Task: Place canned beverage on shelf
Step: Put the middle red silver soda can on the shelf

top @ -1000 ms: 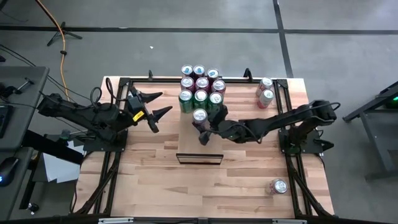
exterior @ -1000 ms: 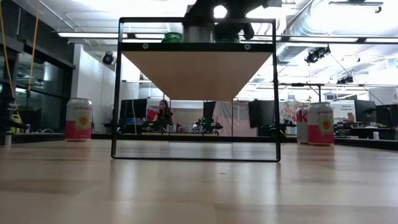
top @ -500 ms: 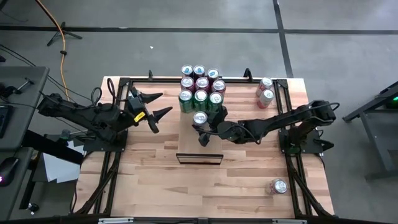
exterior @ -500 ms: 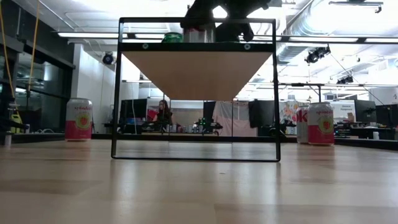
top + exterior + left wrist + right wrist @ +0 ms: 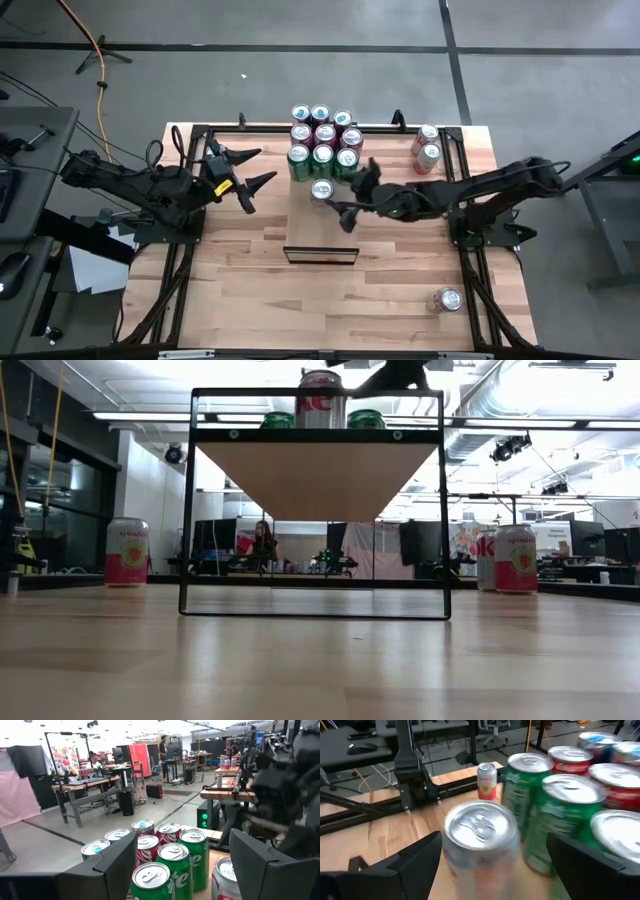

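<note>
The right hand [image 5: 349, 194] hung with its fingers spread and nothing between them, just beside the silver-topped red drink can [image 5: 321, 189] standing free on the long pale wooden shelf [image 5: 305, 225], directly in front of those fingers. Any sideways drift looked risky to me, since a fingertip could clip that can into the packed green and red cans [image 5: 323, 137] right behind it. The left hand [image 5: 252, 168] waited apart, fingers open and empty.

The right gripper [image 5: 352, 195], which a second ago is closed around the silver-topped can [image 5: 321, 190] on the shelf [image 5: 300, 215], now stands open and drawn back to the can's right, apart from it.
</note>
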Robot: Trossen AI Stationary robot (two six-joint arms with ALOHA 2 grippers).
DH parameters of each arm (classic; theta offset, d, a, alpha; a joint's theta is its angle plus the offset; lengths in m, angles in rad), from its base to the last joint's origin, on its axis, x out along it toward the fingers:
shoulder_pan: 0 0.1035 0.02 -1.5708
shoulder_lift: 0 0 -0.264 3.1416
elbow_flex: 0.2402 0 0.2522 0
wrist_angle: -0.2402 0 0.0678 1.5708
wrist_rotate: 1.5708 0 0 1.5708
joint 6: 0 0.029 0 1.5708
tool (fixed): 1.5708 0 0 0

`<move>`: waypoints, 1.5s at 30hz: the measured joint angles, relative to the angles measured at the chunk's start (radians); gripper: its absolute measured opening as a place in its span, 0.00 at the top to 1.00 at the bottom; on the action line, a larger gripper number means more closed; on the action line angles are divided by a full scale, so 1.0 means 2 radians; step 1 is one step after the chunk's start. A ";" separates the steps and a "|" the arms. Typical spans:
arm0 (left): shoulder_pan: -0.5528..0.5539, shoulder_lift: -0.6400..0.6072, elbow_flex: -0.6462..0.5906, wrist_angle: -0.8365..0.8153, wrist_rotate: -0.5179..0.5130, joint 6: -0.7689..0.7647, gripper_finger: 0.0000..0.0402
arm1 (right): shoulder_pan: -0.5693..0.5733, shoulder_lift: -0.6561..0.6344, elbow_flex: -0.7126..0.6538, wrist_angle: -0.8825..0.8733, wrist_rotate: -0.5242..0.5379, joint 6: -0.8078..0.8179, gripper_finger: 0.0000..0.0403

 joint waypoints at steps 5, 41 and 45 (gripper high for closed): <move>0.000 0.000 0.000 -0.009 0.000 -0.002 0.40 | 0.001 -0.068 0.000 -0.099 -0.020 0.037 0.16; 0.036 0.197 -0.081 0.123 0.152 -0.302 1.00 | -0.053 0.005 -0.031 -0.055 -0.084 0.124 1.00; 0.053 0.204 -0.081 0.135 0.179 -0.302 1.00 | -0.053 0.006 -0.031 -0.038 -0.088 0.124 1.00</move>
